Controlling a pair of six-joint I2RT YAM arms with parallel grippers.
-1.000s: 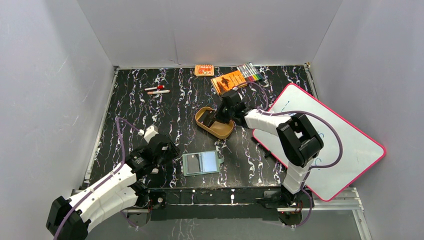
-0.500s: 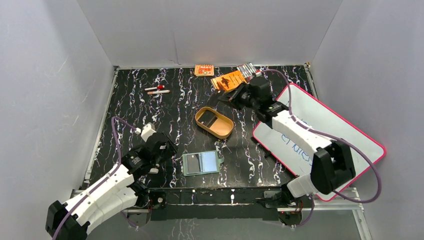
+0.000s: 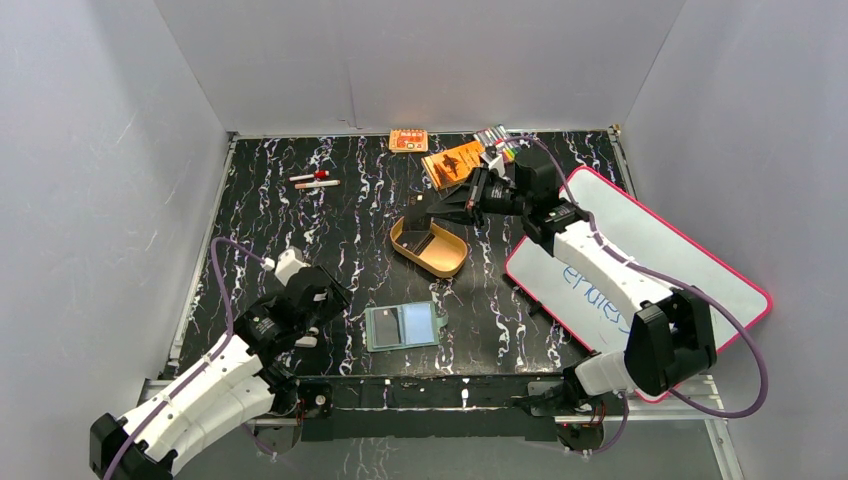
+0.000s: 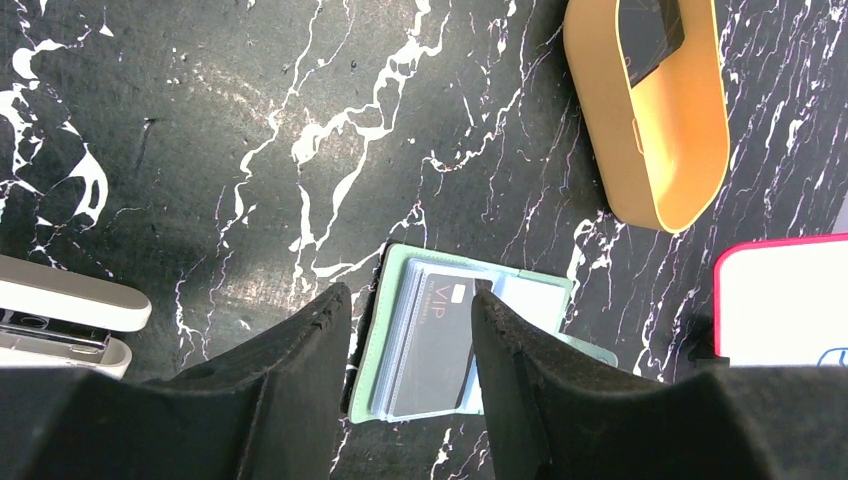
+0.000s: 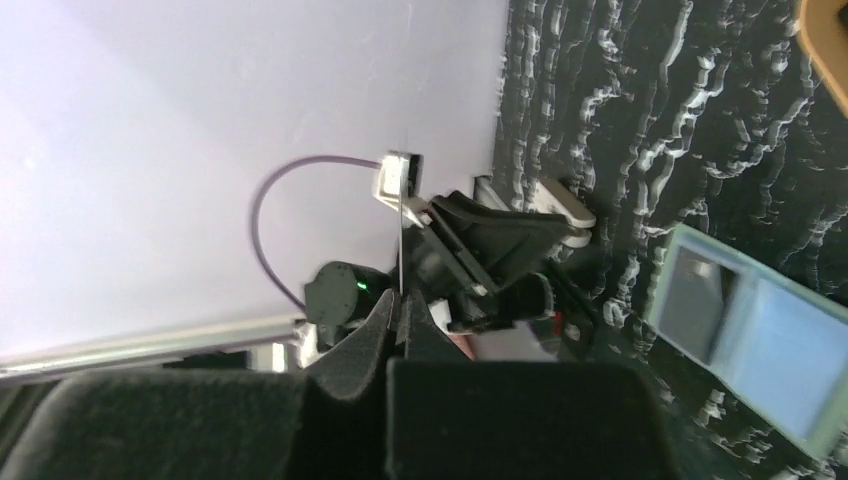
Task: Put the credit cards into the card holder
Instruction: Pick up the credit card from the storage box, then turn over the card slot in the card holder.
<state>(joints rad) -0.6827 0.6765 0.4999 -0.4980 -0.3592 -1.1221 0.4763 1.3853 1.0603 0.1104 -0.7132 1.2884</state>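
Note:
The sage-green card holder lies open near the front edge, with a black VIP credit card in its left pocket. It also shows in the right wrist view. My left gripper is open and empty, hovering just left of the holder. My right gripper is shut on a dark credit card, seen edge-on as a thin line, and holds it in the air above the far end of the tan oval tray. Another dark card lies inside the tray.
A pink-rimmed whiteboard lies at the right. An orange booklet, markers and a small orange box sit at the back. Two pens lie back left. A white block sits left of my left gripper.
My right gripper rose out of the tray with a card, swung back right, then turned left over the tray's far end. My left arm shifted slightly left.

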